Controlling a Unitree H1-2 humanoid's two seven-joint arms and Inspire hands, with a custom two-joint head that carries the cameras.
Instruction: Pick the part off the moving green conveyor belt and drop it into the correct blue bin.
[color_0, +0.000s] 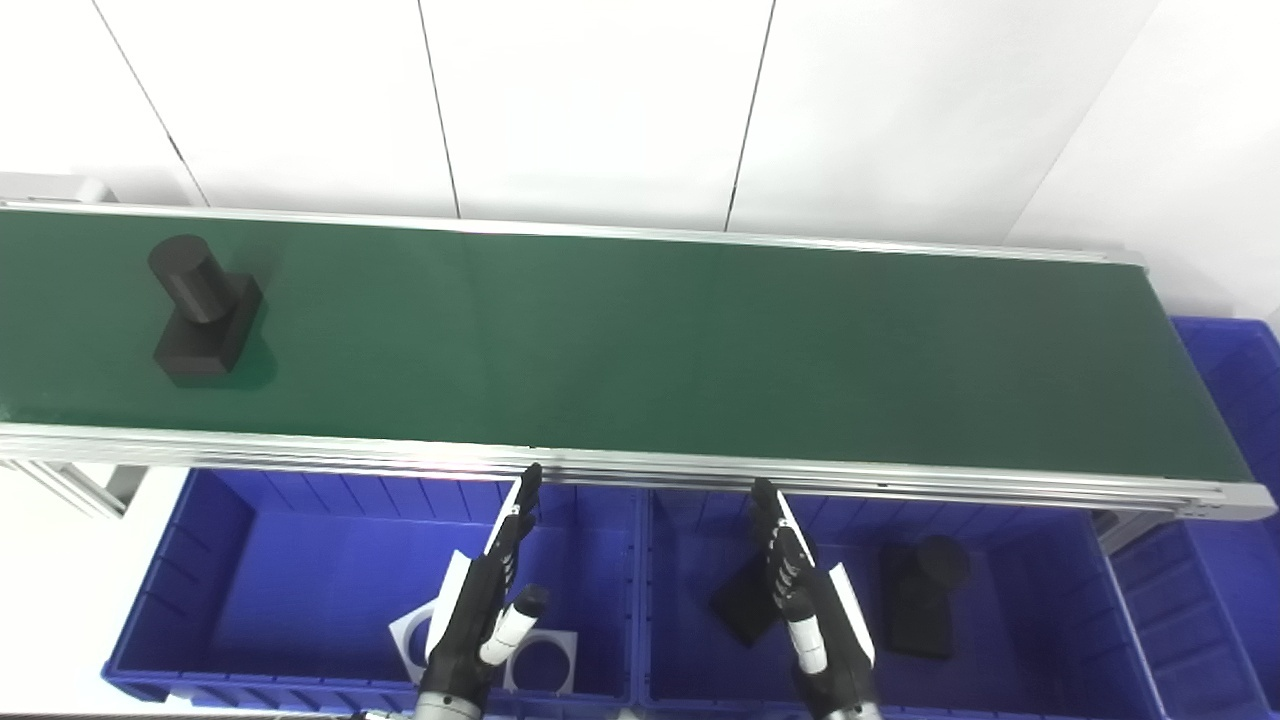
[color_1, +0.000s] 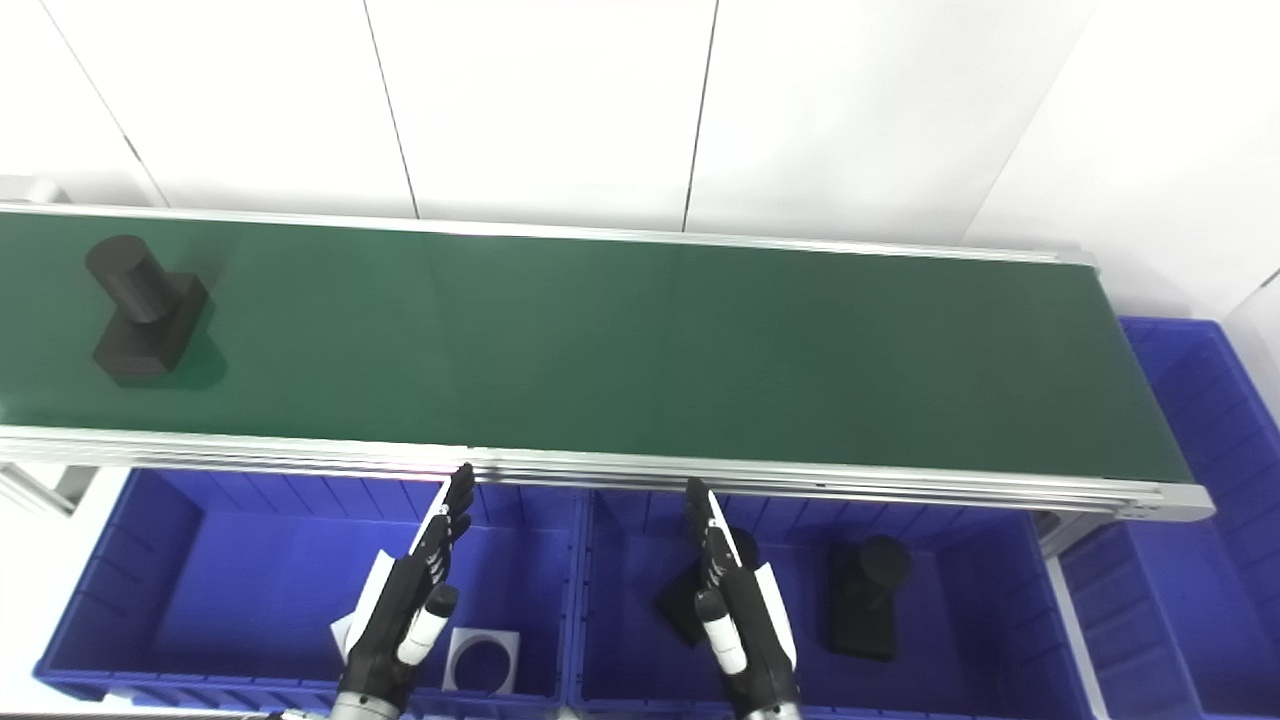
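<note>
The step in hand is to wait for the part (color_0: 205, 312) and then take it from the conveyor belt (color_0: 640, 340), and the robot does this well if it does not reach too early: the part is a dark block with a round peg that stands up from it, so a grasp around the peg or across the block from above looks the most secure, made when the part comes in front of the hands. At this moment the part lies at the far left end of the belt, well apart from both hands and to the left of them. The left hand (color_0: 487, 600) is released, with its fingers stretched out and apart, and it hangs over the left blue bin (color_0: 200, 560), where white flat pieces (color_0: 545, 665) with round holes lie. The right hand (color_0: 805, 600) is also released and empty, over the middle blue bin (color_0: 1050, 620), which already holds dark parts (color_0: 925, 598) that look the same as the one on the belt, so this bin is probably the correct one. A third blue bin (color_0: 1235, 420) stands at the right end of the belt.
</note>
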